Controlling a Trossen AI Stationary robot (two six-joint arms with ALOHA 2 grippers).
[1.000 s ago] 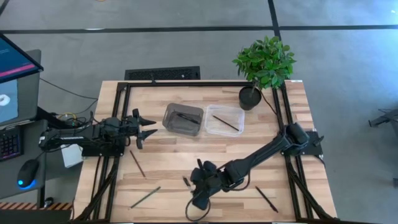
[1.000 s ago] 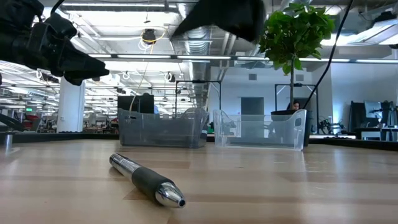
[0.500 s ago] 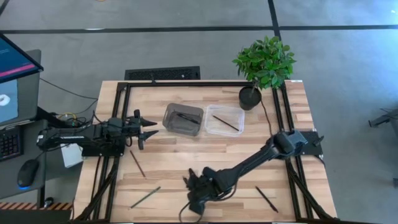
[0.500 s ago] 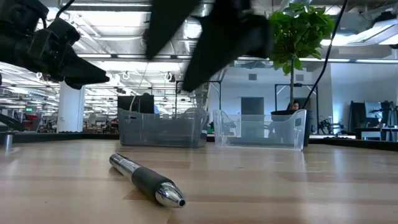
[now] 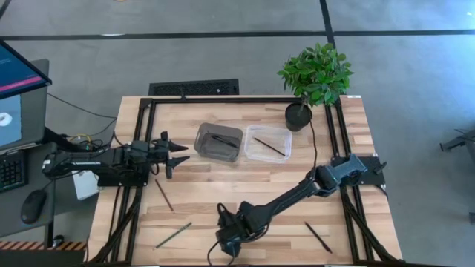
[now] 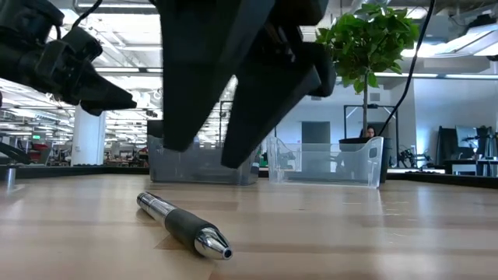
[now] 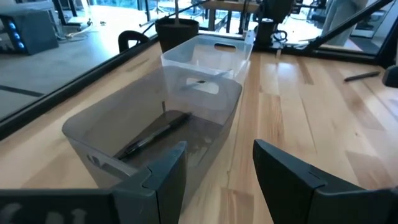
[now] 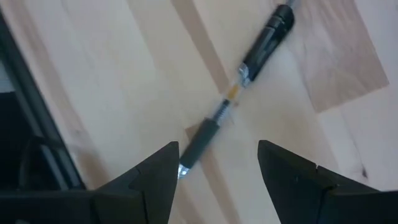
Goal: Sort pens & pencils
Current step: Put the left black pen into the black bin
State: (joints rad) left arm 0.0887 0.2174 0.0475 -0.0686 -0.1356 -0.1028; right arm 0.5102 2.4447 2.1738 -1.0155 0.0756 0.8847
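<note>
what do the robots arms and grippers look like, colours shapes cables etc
Both arms are dark, near black, built of slim jointed links. The left gripper ends in two pointed, wedge-shaped black fingers, matte, with flat inner faces. The right gripper has the same tapered black fingers. Thin black cables loop beside the right arm. No markings can be made out.

Counted on the tabletop (image 5: 208, 185): two bins, one grey bin (image 5: 202, 148) and one clear bin (image 5: 252, 153), plus a single potted plant (image 5: 315, 74). Two pens (image 6: 183, 225), one lying inside the grey bin and one loose on the wood. Four pencils (image 5: 270, 146), one inside the clear bin and three loose, and two arms, ending in the left gripper (image 7: 221, 149) and the right gripper (image 8: 217, 149).
</note>
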